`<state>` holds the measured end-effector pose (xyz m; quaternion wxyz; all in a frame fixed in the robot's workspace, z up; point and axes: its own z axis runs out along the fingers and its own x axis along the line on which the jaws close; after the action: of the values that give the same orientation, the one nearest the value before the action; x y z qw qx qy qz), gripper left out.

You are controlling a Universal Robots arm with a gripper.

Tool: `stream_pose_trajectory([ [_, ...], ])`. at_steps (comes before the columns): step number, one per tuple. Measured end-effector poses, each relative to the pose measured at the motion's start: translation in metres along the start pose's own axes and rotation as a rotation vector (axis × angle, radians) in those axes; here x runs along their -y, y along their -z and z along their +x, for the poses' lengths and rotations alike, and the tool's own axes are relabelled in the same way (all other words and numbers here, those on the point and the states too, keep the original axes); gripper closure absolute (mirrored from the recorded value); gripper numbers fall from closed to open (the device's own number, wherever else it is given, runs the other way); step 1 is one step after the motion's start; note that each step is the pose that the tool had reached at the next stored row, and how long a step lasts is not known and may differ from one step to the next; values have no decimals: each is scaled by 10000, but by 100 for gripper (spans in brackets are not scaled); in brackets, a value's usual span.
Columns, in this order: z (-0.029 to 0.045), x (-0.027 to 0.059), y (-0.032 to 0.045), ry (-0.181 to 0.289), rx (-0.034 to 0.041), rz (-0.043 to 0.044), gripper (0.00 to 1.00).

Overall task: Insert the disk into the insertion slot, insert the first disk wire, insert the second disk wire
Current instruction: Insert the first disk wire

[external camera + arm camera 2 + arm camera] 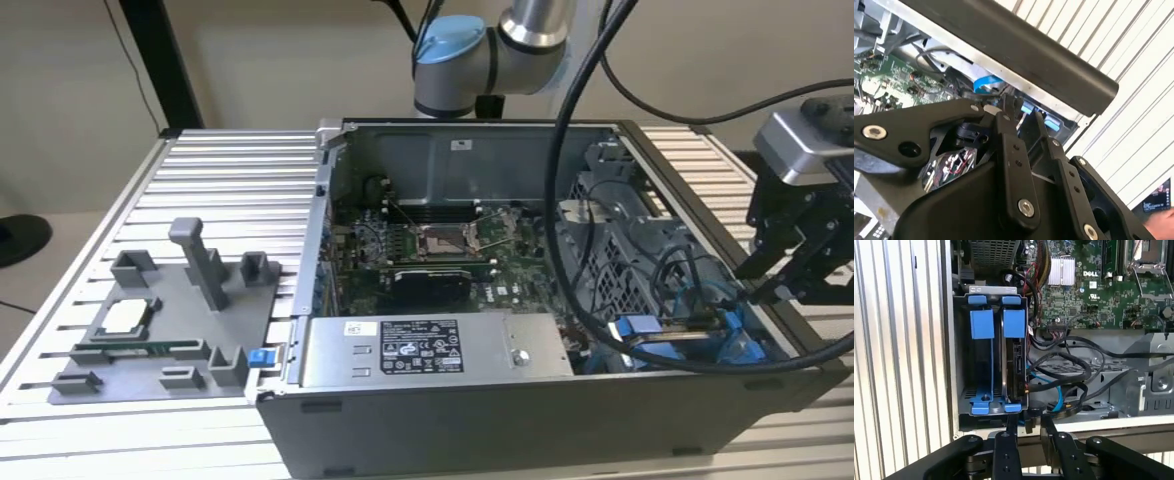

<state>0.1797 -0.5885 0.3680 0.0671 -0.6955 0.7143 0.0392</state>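
One arm, exterior view: I see the arm point(461, 60) reaching in from twelve o'clock above the open computer case point(534, 420), which sits on the ribbed bench point(227, 170).
Pincer, exterior view: the pincer point(771, 285) hangs at about three o'clock of the case, at its wall on the exterior view's right. It is spread and not pinching anything.
Insertion slot, exterior view: the insertion slot point(638, 328) lies inside the case at about four o'clock, its blue tabs showing under looping black cables point(587, 150).
Other parts, exterior view: the power-supply box point(427, 350) is at six o'clock in the case and the motherboard point(441, 240) is near its centre. The grey fixture tray point(160, 330) is on the bench at nine o'clock, apart from the case.
Pincer, second wrist view: it point(1023, 112) points toward the case's dark rim point(1054, 65), with blue plastic just behind it.
Disk, first wrist view: the disk point(1016, 365) stands on edge inside the insertion slot, in the compartment beside the cables, capped by a blue tab. The neighbouring compartment shows a blue rail.
Pincer, first wrist view: it sits near the slot's end and the disk's edge. I cannot tell whether any cable is plugged into the disk.
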Motion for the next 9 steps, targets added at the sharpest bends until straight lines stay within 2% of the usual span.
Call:
stream_pose_trajectory([
  [9,9,38,-65,1070,41,-170,0],
])
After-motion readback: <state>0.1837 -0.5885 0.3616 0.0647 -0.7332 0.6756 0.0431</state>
